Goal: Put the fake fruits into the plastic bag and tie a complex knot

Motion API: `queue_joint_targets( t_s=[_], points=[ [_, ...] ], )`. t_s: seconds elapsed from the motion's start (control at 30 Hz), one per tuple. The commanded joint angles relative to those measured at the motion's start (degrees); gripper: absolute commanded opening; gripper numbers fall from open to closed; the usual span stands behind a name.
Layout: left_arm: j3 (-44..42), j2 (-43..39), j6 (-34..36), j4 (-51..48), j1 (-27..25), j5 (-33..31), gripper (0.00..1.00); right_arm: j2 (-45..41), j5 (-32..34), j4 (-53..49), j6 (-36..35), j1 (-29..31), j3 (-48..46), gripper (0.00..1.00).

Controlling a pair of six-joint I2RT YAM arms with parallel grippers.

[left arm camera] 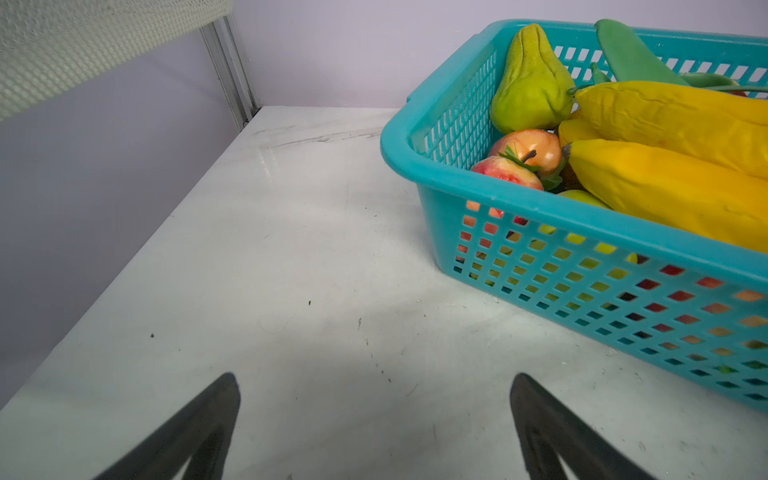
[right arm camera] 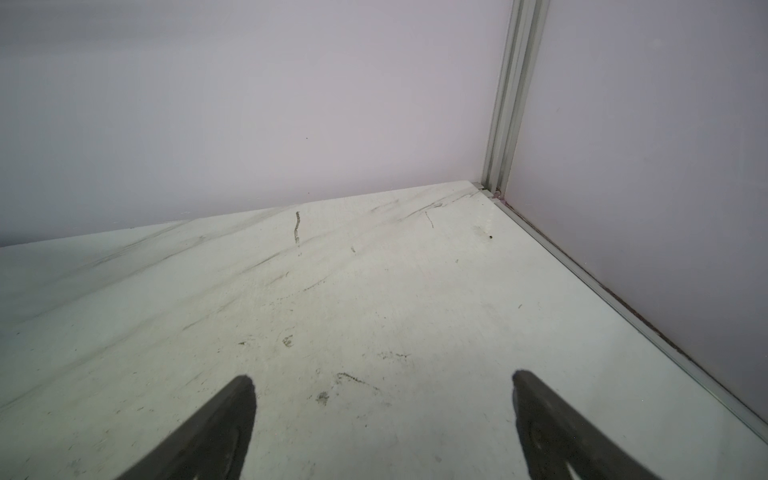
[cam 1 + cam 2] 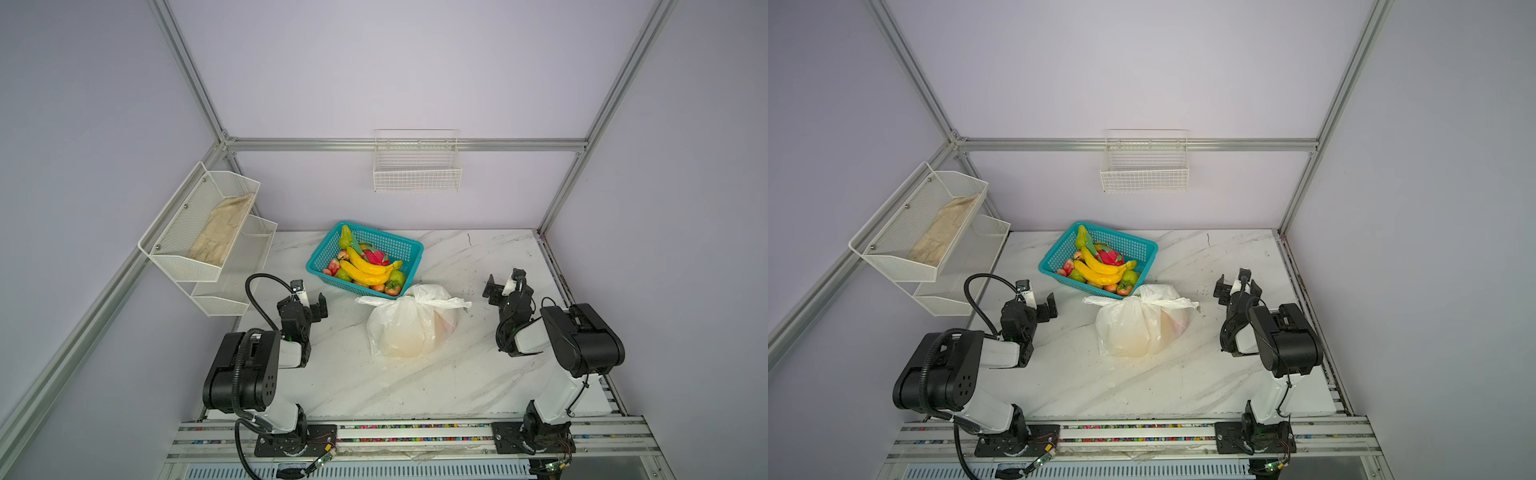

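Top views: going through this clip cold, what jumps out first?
The teal plastic mesh basket at the back of the white marble table, piled with glossy fake fruits, yellow bananas on top. Just in front of it sits the white translucent plastic bag, its handles tied in a knot. The left gripper and right gripper stand open and empty on either side.
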Motion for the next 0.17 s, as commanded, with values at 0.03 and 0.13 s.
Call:
queue_joint_targets(
  t_s=[0.03,0.13],
  points=[
    [1.3,-0.6,0.9,2.6,-0.3,0.4,1.00,-0.2,0.1,2.8,-0.8,0.0,0.9,0.97],
    [1.3,-0.6,1.0,2.5,-0.3,0.4,1.00,-0.4,0.1,3.2,-0.9,0.1,0.7,0.97]
  ],
)
